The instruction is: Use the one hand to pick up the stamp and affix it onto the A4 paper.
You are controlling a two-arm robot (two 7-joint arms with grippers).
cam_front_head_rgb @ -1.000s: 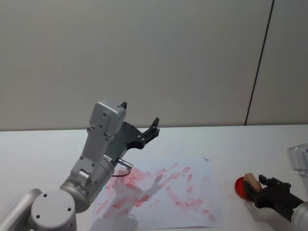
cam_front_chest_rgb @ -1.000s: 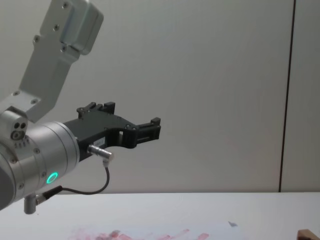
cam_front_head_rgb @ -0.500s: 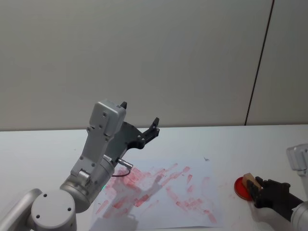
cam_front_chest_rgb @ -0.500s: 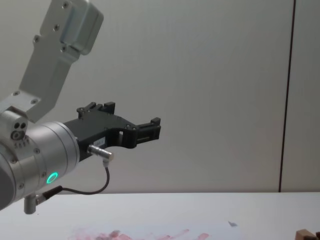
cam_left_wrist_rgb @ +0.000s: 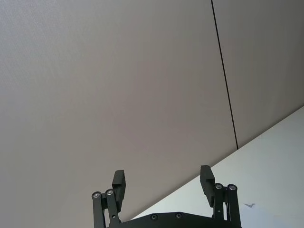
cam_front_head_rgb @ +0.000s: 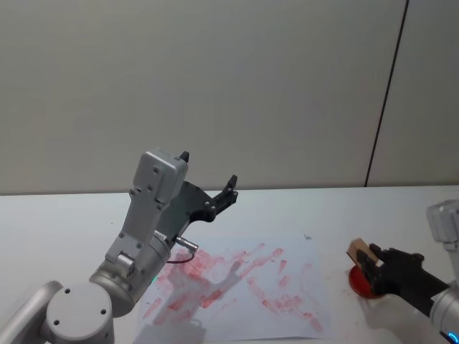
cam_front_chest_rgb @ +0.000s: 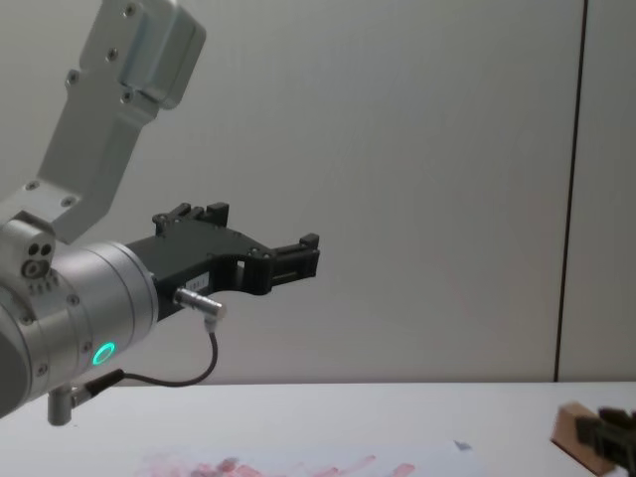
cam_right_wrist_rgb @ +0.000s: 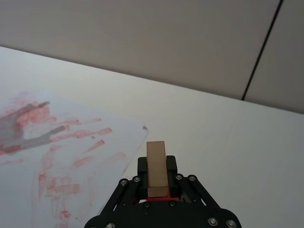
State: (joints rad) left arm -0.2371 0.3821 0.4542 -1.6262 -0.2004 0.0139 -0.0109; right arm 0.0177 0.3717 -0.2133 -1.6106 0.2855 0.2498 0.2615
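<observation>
jaws of the right gripper [cam_front_head_rgb: 367, 264] were pinched on the stamp [cam_front_head_rgb: 356, 250], a small tan wooden block, near the right edge of the white counter [cam_front_head_rgb: 72, 222]. the block stood out beyond the black jaws and sat tilted, its upper end leaning toward the paper [cam_front_head_rgb: 240, 290]. seen from the right wrist, it rose upright between the two jaws with a strip of red showing at its foot. a round red ink pad [cam_front_head_rgb: 356, 281] lay on the counter just under the gripper, partly hidden by it. whether the block's lower end touched the pad could not be told. from the chest, the block showed low at the right edge, held at a slant.

the paper lay flat on the counter in front of the robot, to the left of the pad and apart from it. it was a white sheet smeared with red and pink ink marks across most of its face, with a small dark speck [cam_front_head_rgb: 308, 236] by its far right corner. a grey shadow fell across its middle.

the left gripper [cam_left_wrist_rgb: 162, 183] was raised well above the counter, over the far left side of the paper, pointing toward the plain grey wall [cam_front_head_rgb: 215, 72]. its jaws were spread wide with nothing between them. a silver plug [cam_front_chest_rgb: 199, 303] with a thin dark cable stuck out near its wrist, and a green ring light [cam_front_chest_rgb: 103, 353] glowed on the grey arm behind it.
</observation>
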